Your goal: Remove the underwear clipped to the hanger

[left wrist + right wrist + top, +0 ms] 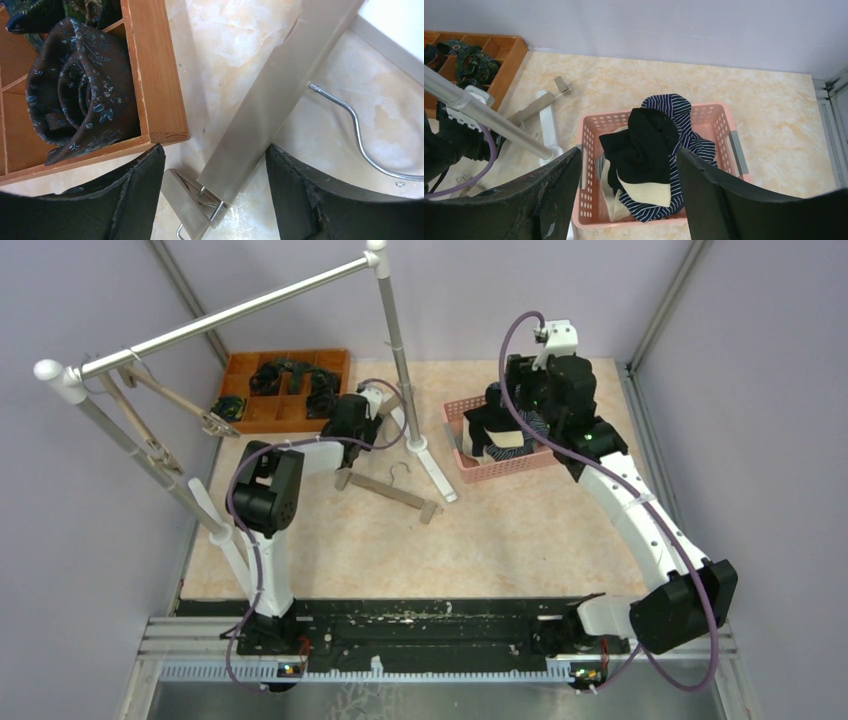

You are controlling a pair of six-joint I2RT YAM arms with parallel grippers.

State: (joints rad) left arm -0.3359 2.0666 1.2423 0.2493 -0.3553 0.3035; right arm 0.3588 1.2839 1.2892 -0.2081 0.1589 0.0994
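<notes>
The underwear (644, 145) lies heaped in a pink plastic basket (591, 200) with perforated walls, at the far right of the marbled beige worktop (520, 530). It is soft and crumpled: a black piece on top, a navy piece with thin white stripes (686, 112) under and behind it, and a smooth cream waistband (649, 192) showing at the front. The right gripper (629, 150) hangs above the basket, its broad dark fingers (559, 195) spread apart with nothing between them but the view down onto the pile.

The left gripper (215, 150) is low over the worktop beside a wooden compartment tray (155, 75). Its fingers (135, 200) are also apart and straddle the flat, straight bar of a hanger (260, 110) that lies on the worktop; a gap shows on each side of the bar, so they do not grip it. A small beige clip (190, 205) sits at the bar's near end, and the thin curved wire hook (360, 135) lies just to the right. In the tray's nearest compartment is a dark cloth roll (75, 95) with a fine floral print, wound in a loose spiral.

A round metal rail (230, 315) on slim posts crosses the far left, with two more bar hangers (165, 390) slung from it
</notes>
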